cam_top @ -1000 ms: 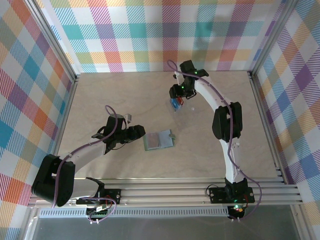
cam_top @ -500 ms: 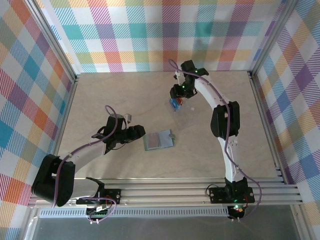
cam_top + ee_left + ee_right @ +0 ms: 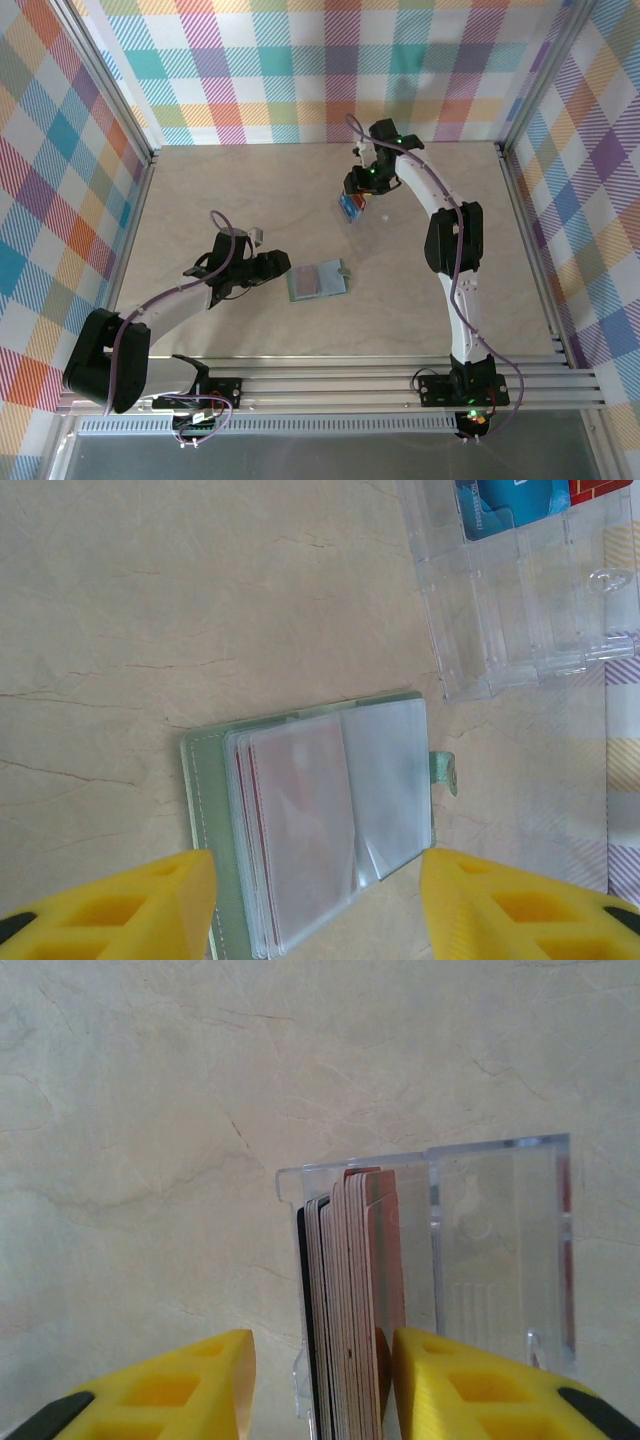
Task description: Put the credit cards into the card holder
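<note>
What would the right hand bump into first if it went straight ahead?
Probably the credit cards, standing on edge in the clear tray. The right hand is open, with that stack between its fingers.

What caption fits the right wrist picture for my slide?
Right hand open around the credit cards standing upright in their clear tray.

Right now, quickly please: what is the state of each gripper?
Left gripper: open, empty, near the card holder.
Right gripper: open, astride the credit cards in the clear tray.
</note>
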